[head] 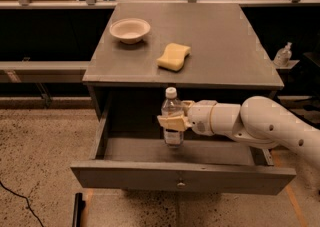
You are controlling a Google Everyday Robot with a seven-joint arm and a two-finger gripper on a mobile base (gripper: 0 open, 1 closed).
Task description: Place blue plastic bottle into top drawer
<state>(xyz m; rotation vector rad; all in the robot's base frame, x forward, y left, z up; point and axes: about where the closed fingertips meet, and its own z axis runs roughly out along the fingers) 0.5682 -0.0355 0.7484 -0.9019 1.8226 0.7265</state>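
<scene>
Jaws of the gripper (pixel 172 121) are clamping the bottle (pixel 172 116) upright inside the open drawer (pixel 182 180); releasing it is what remains.

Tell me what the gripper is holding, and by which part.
The gripper holds the blue plastic bottle, fingers clamped around its middle at the label, upright over the open top drawer.

My claw (pixel 173 122), smooth tan pads (pixel 165 122) on a glossy white shell, clasps the clear glossy blue plastic bottle (pixel 171 105) over the top drawer (pixel 140 176), matt grey like the surface (pixel 215 41); the sponge (pixel 174 56) looks porous, the bowl (pixel 130 29) smooth and matt
</scene>
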